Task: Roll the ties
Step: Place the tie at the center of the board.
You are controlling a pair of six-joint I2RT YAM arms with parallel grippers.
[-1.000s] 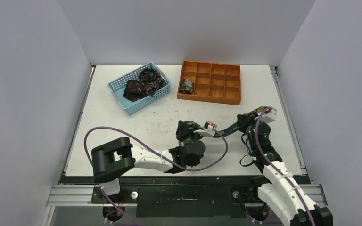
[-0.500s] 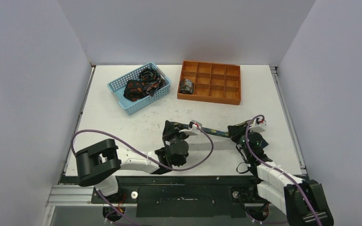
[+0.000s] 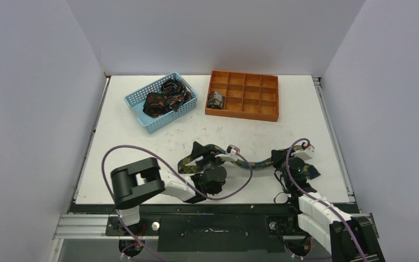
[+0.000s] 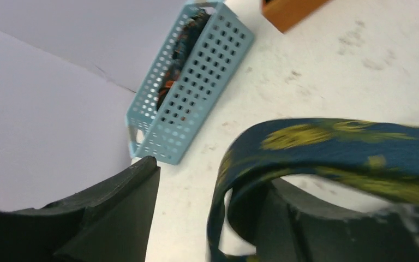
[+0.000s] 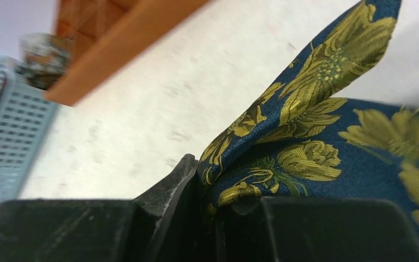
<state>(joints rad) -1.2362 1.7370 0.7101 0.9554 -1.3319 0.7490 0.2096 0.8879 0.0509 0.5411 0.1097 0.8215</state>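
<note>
A navy tie with yellow-green flowers (image 3: 257, 162) lies stretched across the near table between the two grippers. My left gripper (image 3: 198, 153) is open; in its wrist view the tie (image 4: 327, 143) loops loosely over the right finger (image 4: 327, 224), while the left finger (image 4: 114, 210) stands well apart. The right gripper (image 3: 280, 159) is shut on the tie's wide end, and the flowered cloth (image 5: 305, 158) bunches up out of its jaws (image 5: 214, 188). A small rolled tie (image 3: 216, 99) sits in the orange tray. Several loose ties (image 3: 161, 101) lie in the blue basket.
The orange compartment tray (image 3: 251, 94) stands at the back centre and the light-blue mesh basket (image 3: 142, 117) at the back left. Purple cables (image 3: 240, 183) arc over both arms. White walls enclose the table on three sides.
The left gripper's jaws have opened and let go of the tie, which now hangs slack over one finger. Both grippers moved nearer to the table's front edge, the left one also leftward.
</note>
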